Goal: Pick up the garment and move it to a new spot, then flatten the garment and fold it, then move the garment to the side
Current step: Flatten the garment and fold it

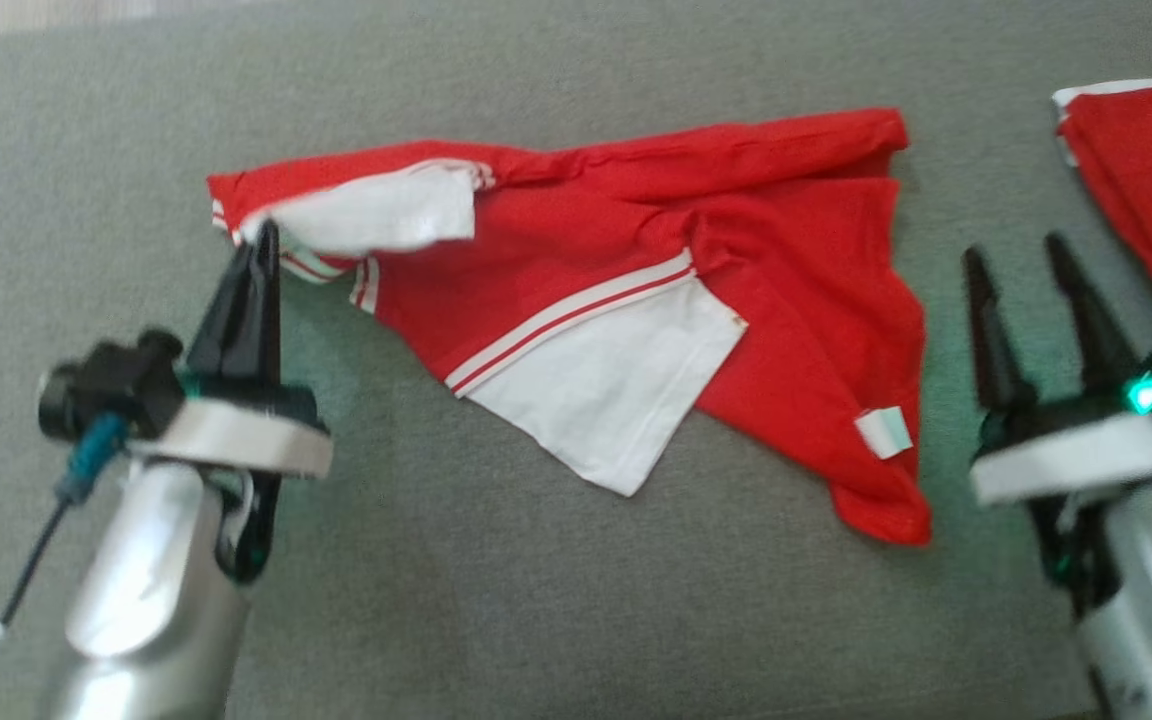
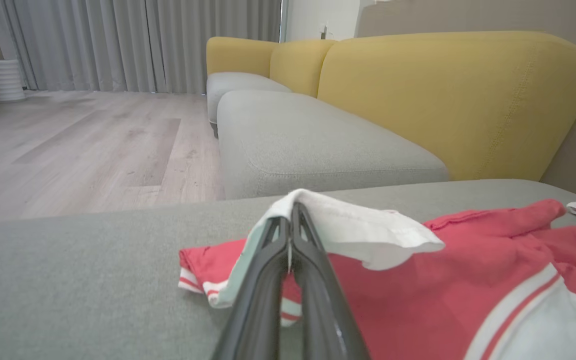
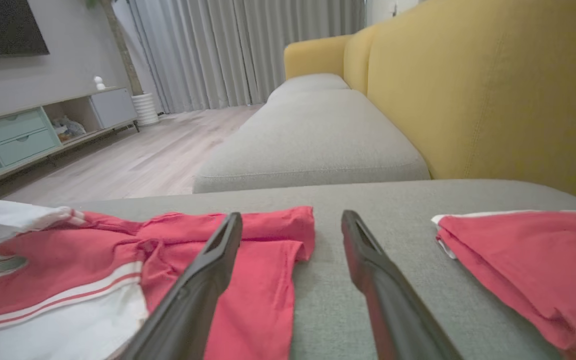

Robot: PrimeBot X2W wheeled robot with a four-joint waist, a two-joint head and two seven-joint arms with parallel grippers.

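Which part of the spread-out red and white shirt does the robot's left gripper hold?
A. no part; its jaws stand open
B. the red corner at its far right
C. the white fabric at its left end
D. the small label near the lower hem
C: the left gripper is shut on the white fabric at the left end of the shirt.

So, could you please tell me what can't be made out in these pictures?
- Head view: second red garment, cut off by the right edge.
- Head view: label on the garment, too small and blurred to read.
- Left wrist view: how much white sleeve the shut left tool holds, hidden by the tool itself.
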